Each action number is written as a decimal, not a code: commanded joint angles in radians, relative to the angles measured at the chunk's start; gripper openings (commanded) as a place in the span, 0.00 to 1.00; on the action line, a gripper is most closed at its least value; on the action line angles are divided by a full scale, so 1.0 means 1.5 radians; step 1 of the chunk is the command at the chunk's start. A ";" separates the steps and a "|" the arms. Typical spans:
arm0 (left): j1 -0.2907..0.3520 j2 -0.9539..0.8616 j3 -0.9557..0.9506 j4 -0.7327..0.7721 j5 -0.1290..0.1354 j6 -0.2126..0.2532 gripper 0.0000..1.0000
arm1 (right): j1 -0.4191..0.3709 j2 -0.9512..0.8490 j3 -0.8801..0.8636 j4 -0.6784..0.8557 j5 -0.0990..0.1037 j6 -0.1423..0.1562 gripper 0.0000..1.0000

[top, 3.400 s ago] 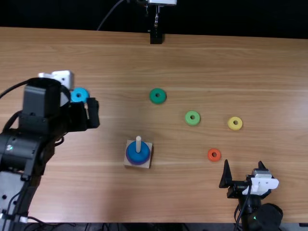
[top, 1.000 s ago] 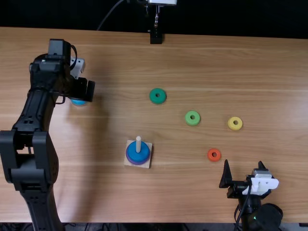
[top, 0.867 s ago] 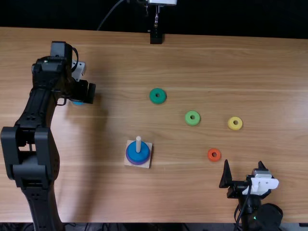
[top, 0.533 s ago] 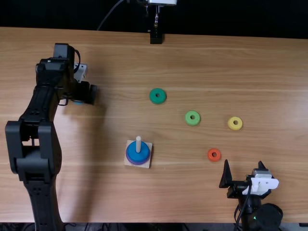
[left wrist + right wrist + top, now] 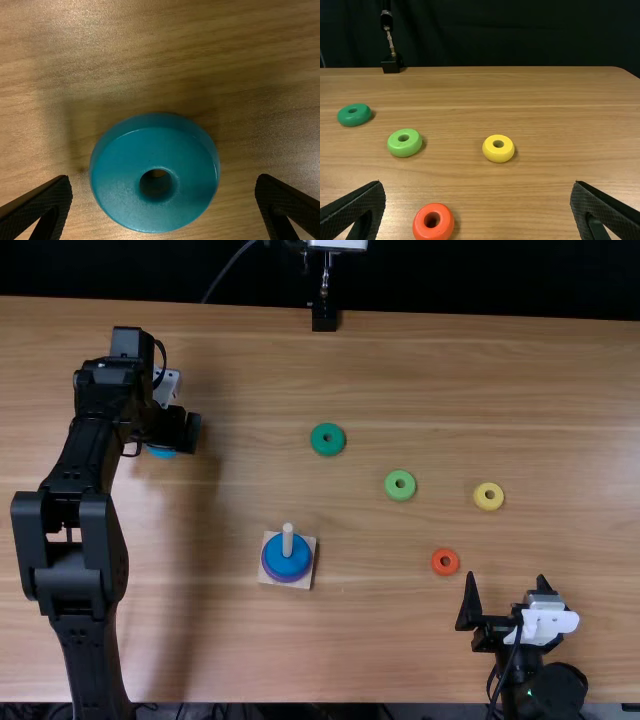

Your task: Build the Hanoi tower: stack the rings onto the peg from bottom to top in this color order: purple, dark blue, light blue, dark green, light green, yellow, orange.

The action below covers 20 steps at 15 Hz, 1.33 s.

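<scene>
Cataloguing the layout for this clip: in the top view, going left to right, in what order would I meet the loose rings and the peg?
Light blue ring → peg → dark green ring → light green ring → orange ring → yellow ring

No readable text, labels, numbers or signs anywhere.

On the surface (image 5: pixel 400 640), a base (image 5: pixel 304 583) stands left of the middle with two stacked rings (image 5: pixel 287 568) around its peg (image 5: pixel 288 538), and a loose ring (image 5: pixel 161 453) lies behind it to the left, under the left tool (image 5: pixel 176 433). To the base's right lie four separate rings: the farthest ring (image 5: pixel 318 445) leftmost, a second (image 5: pixel 400 495) before it, the rightmost (image 5: pixel 481 502), and the nearest (image 5: pixel 445 571).
</scene>
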<state>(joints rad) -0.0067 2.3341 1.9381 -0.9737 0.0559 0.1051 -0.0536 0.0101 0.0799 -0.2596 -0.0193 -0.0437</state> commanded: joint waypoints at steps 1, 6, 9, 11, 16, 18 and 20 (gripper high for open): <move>0.005 0.032 0.021 0.000 0.001 0.010 1.00 | -0.006 -0.007 -0.044 -0.050 -0.004 0.001 1.00; 0.005 0.033 0.020 0.000 0.003 0.010 1.00 | -0.006 -0.007 -0.044 -0.050 -0.004 0.002 1.00; 0.005 0.033 0.018 -0.001 -0.007 0.010 0.48 | -0.006 -0.007 -0.043 -0.050 -0.004 0.001 1.00; 0.005 0.032 0.015 -0.001 -0.064 0.002 0.00 | -0.006 -0.007 -0.044 -0.050 -0.004 0.001 1.00; 0.003 0.024 0.021 -0.011 -0.123 0.011 0.00 | -0.006 -0.007 -0.044 -0.050 -0.004 0.002 1.00; 0.003 0.017 0.027 -0.012 -0.123 0.010 0.00 | -0.006 -0.007 -0.044 -0.050 -0.004 0.001 1.00; -0.002 -0.020 0.054 -0.031 -0.117 0.006 0.00 | -0.006 -0.007 -0.044 -0.050 -0.004 0.001 1.00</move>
<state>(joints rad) -0.0067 2.3531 1.9762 -1.0267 -0.1081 0.1074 -0.0532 0.0097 0.0803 -0.2600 -0.0193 -0.0437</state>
